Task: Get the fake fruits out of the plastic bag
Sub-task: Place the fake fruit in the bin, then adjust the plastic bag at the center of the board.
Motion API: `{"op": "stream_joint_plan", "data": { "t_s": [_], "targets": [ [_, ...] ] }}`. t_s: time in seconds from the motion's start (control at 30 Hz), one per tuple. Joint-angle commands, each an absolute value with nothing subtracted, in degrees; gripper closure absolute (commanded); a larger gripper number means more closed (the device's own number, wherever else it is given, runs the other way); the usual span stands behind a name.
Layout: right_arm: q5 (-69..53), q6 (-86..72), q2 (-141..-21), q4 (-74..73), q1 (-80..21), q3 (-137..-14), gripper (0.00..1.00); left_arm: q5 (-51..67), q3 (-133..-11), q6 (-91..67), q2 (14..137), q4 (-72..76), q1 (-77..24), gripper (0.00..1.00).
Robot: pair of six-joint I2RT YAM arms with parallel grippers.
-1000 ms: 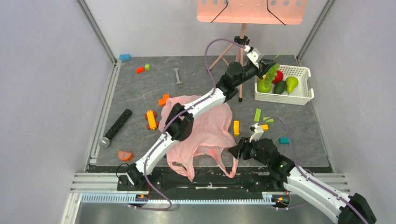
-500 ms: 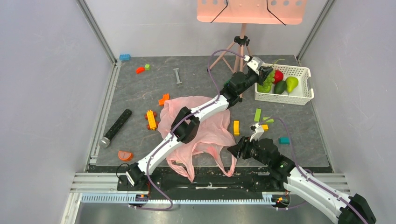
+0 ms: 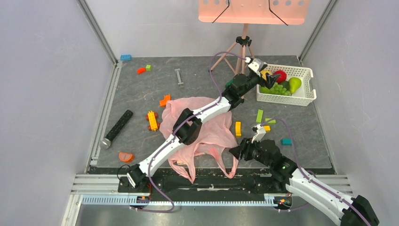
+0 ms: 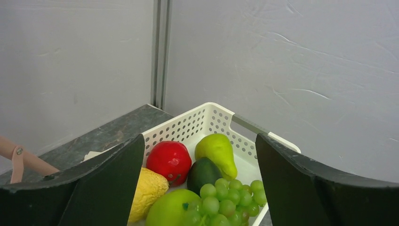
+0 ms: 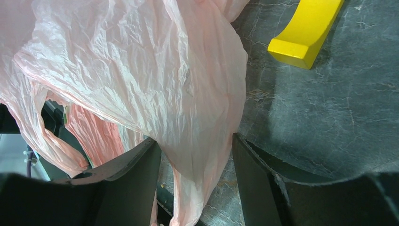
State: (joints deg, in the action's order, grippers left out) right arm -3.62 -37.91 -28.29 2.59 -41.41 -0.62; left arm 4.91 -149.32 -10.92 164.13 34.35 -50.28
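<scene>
My left gripper [image 3: 270,80] [image 4: 199,157] hangs open over the near-left corner of the white lattice basket [image 3: 287,100] [image 4: 207,120], with nothing between its fingers. The fake fruits lie in the basket: red apple [image 4: 169,160], pear [image 4: 216,149], avocado [image 4: 202,173], lemon [image 4: 148,190], green apple [image 4: 169,213] and grapes [image 4: 230,200] [image 3: 279,88]. The pink plastic bag [image 3: 209,128] [image 5: 141,61] lies flat mid-table under the left arm. My right gripper [image 3: 234,153] [image 5: 195,150] stands open at the bag's right edge, a fold of film loose between its fingers.
Building blocks are scattered about: yellow [image 3: 238,128] [image 5: 306,33], green [image 3: 259,116], orange [image 3: 152,120], teal [image 3: 286,141]. A black bar [image 3: 117,128] lies at the left. A tripod [image 3: 243,47] stands at the back, beside the basket.
The left gripper came down over the basket with the grapes and opened; the grapes now lie in the basket. The right arm has stayed put.
</scene>
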Motion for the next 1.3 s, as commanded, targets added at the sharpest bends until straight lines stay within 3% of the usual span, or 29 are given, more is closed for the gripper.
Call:
{"op": "stream_joint_plan", "data": {
  "t_s": [0.0, 0.7, 0.87, 1.27],
  "targets": [
    [-3.3, -37.6, -27.5, 4.0, -41.5, 2.5, 0.4, 6.2, -149.2, -11.8, 161.1, 37.1, -50.4, 0.01],
    [-2.2, -32.8, -27.4, -5.1, -41.5, -11.7, 0.29, 3.7, -120.7, -11.4, 125.8, 32.3, -51.5, 0.0],
    [-0.8, -30.0, -26.4, -9.7, -41.5, -16.8, 0.2, 0.3, -106.9, -10.5, 112.7, 29.4, -51.7, 0.0],
    [5.2, -23.0, -28.7, -18.8, -41.5, -30.8, 0.08, -11.5, -75.6, -10.3, 81.9, 9.4, -51.6, 0.0]
  ]
}}
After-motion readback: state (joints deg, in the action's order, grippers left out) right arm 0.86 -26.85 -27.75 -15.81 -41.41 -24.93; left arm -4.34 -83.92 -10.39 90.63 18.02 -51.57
